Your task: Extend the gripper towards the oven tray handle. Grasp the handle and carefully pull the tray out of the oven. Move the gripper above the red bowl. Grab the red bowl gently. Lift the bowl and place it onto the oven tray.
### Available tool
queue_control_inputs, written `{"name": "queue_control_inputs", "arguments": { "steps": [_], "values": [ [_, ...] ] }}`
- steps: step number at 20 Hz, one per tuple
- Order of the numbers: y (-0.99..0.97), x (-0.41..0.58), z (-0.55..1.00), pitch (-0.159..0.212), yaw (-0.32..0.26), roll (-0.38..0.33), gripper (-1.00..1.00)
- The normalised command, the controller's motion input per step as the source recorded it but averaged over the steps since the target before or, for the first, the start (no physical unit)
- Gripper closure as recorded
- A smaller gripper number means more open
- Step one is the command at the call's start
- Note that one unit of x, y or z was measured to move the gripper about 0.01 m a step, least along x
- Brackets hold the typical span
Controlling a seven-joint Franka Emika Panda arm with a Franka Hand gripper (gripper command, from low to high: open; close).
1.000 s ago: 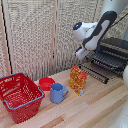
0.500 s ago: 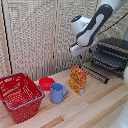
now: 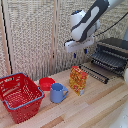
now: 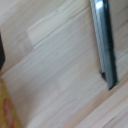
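One red bowl [image 3: 46, 83] empty, blue mug [image 3: 57, 92] beside

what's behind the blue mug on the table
The red bowl sits just behind the blue mug, towards the slatted wall. The mug covers the bowl's near edge, so whether they touch cannot be told. The bowl's inside is visible.

no readable text, printing on orange carton [image 3: 78, 80] too blurred
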Motion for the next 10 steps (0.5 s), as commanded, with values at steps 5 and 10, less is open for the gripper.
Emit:
{"name": "queue_control_inputs", "arguments": {
  "steps": [5,10],
  "values": [
    [0.49,0.113,0.30,-0.077,-0.134,0.237,-1.00],
    [0.69,0.042,0.28,-0.095,-0.083,0.202,-1.00]
  ]
}}
